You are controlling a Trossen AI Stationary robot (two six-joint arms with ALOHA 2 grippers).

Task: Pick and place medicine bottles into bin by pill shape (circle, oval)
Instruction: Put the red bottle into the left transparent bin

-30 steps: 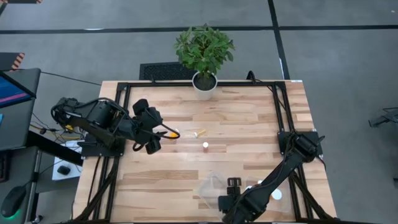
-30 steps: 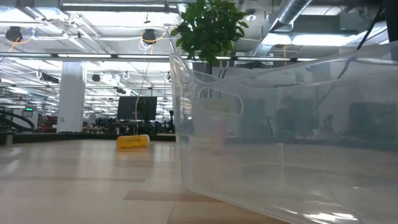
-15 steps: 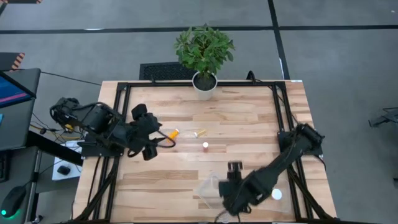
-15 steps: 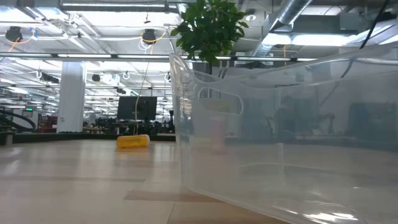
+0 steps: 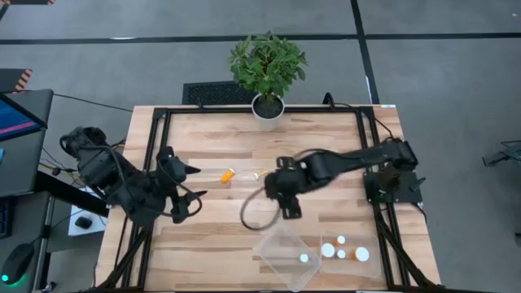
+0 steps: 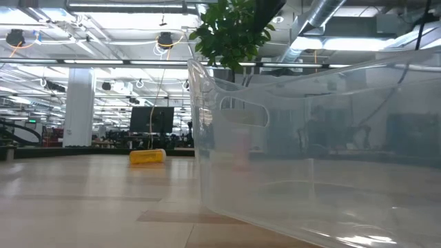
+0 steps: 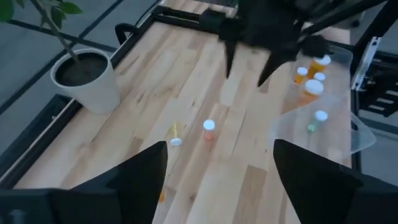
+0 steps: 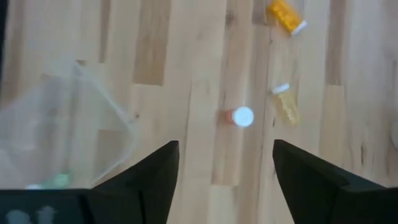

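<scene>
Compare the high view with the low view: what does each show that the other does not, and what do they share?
Only the high view shows both arms: the left gripper open near the table's left edge, the right gripper open over the middle, plus the capped bottles standing in the clear bin.

Only the low view shows the room beyond the table, with ceiling lights and a dark monitor.

Both show the potted plant, the bin, the wooden table and the amber bottle lying on it.

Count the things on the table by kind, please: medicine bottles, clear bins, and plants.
Medicine bottles: 8
Clear bins: 2
Potted plant: 1
Total: 11
</scene>
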